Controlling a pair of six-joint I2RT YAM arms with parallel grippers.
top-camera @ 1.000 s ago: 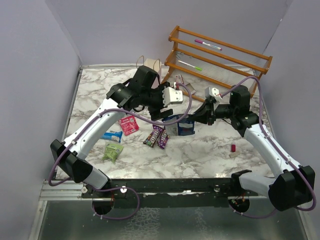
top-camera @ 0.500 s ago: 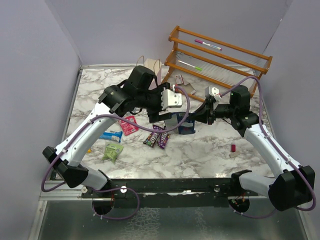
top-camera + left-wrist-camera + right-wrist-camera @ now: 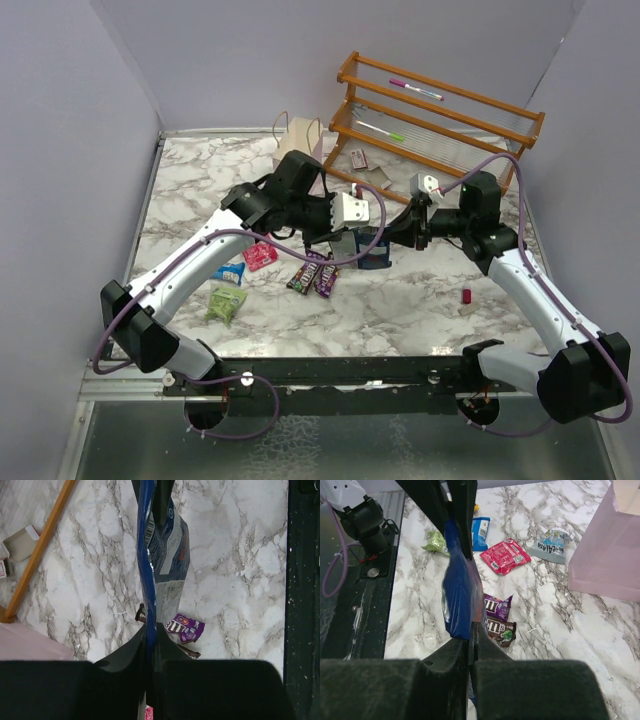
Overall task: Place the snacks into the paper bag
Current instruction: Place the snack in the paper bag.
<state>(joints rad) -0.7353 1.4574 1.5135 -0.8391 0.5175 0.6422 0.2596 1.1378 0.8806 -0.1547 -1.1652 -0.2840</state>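
The big blue cookie bag hangs on edge above the table's middle, held from both sides. My left gripper is shut on one end of the cookie bag, and my right gripper is shut on the other end of the cookie bag. Two dark candy bars lie just below it. A red packet, a blue-white packet and a green packet lie to the left. The pale pink paper bag stands upright at the back.
The orange wooden rack with markers on it stands at the back right. A tiny red stub lies on the marble at the right. A grey-blue packet sits near the pink bag. Purple walls close in both sides.
My left gripper has swung toward the middle and shut on the blue cookie bag, which my right gripper has held throughout. The paper bag now shows behind the left arm.
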